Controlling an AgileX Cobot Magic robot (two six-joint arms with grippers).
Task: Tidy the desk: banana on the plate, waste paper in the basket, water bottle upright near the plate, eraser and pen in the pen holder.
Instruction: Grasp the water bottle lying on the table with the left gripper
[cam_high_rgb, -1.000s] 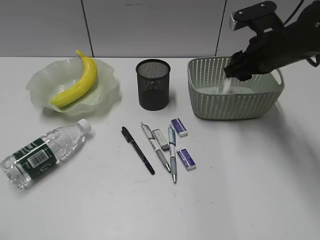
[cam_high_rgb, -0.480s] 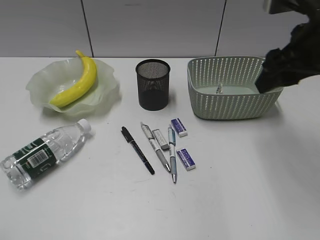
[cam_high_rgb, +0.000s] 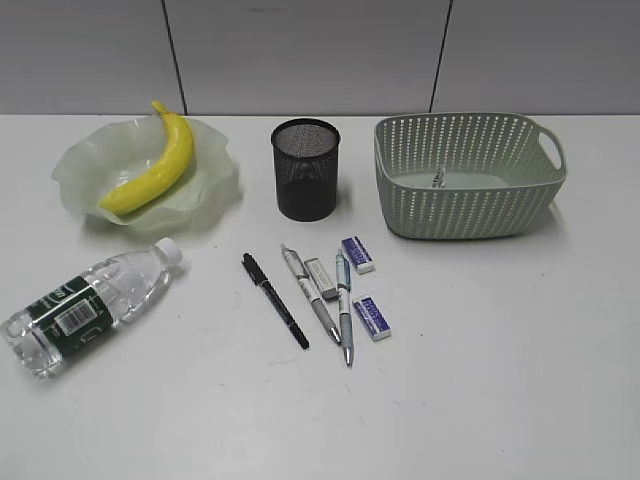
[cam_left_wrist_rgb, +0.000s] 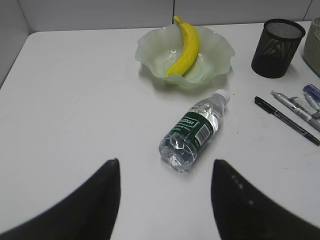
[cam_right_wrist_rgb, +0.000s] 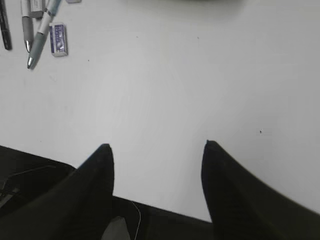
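From the exterior view I judge banana (cam_high_rgb: 152, 165) and paper done: it lies on the plate (cam_high_rgb: 85, 165), and a small pale scrap, probably the waste paper (cam_high_rgb: 438, 178), sits in the basket (cam_high_rgb: 470, 205). Left gripper (cam_left_wrist_rgb: 165, 197) and right gripper (cam_right_wrist_rgb: 156, 172) both hang spread and empty. Next, I think: the water bottle (cam_left_wrist_rgb: 192, 130), lying at the plate's 6 o'clock, needs standing up.
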